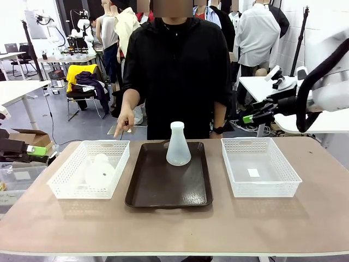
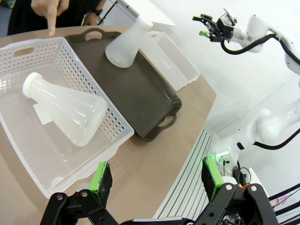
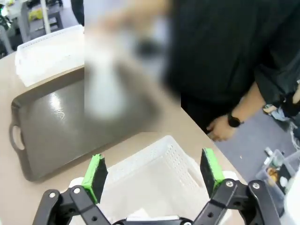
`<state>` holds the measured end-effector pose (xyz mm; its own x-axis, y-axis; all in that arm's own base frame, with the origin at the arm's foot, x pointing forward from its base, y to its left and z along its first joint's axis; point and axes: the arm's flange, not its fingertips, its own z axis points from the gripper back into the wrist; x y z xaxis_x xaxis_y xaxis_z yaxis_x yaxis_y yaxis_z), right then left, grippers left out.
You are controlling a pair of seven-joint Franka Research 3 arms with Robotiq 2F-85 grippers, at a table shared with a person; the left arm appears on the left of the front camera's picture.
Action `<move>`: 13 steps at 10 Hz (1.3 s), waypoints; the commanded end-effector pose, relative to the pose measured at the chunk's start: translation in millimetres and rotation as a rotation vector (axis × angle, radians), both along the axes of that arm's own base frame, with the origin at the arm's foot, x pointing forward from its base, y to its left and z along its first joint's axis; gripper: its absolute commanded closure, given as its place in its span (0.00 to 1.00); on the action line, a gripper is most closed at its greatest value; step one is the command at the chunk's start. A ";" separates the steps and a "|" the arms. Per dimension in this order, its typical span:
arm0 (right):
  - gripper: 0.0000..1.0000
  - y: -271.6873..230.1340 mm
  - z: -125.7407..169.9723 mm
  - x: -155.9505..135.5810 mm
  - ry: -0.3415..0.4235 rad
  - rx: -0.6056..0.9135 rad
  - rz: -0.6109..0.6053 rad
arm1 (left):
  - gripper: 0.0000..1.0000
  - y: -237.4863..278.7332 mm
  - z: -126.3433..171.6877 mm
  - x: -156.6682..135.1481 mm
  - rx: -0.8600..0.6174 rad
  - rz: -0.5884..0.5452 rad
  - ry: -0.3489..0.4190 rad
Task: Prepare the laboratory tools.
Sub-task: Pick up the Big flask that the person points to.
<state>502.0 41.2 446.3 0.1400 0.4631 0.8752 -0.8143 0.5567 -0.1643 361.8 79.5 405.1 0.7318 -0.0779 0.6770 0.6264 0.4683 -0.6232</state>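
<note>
1. The left fingers (image 2: pixel 101 177) hang spread off the left edge of the bench (image 1: pixel 174 224), holding nothing.
2. One flask (image 1: pixel 99 172) lies on its side in the left basket (image 1: pixel 61 185). A person's hand (image 1: pixel 124 121) points down near its far rim.
3. The dark tray (image 1: pixel 163 191) sits mid-bench, with the second flask (image 1: pixel 178 146) upright at its far end.
4. The right basket (image 1: pixel 262 188) holds a small white slip (image 1: pixel 253 172).
5. The right fingers (image 3: pixel 212 171) hover spread and empty at the far right.
6. The bench top is plain tan. A grey floor (image 1: pixel 60 123) and white desks (image 1: pixel 16 90) lie beyond it.
</note>
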 end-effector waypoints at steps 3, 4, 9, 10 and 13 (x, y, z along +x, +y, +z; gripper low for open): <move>0.00 4.8 -12.7 -6.0 -0.030 0.051 0.002 | 0.00 0.8 -0.1 -1.7 -0.006 -0.004 -0.003; 0.00 -3.7 0.4 -11.2 -0.006 0.033 -0.026 | 0.00 0.8 -0.1 -1.7 -0.006 -0.004 -0.003; 0.00 -3.7 0.4 -11.2 -0.006 0.033 -0.026 | 0.00 -91.9 109.7 26.2 0.156 0.075 -0.076; 0.00 -3.7 0.4 -11.2 -0.006 0.033 -0.026 | 0.00 -108.2 127.3 40.9 0.178 0.157 -0.016; 0.00 -3.7 0.4 -11.2 -0.006 0.033 -0.026 | 0.00 -141.2 151.0 94.7 0.359 0.511 0.326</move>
<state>491.5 37.1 446.2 0.1420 0.4277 0.8927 -0.7988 0.5821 -0.1518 432.0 -57.8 554.3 0.8006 0.0478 0.5974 0.3023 0.8285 -0.4714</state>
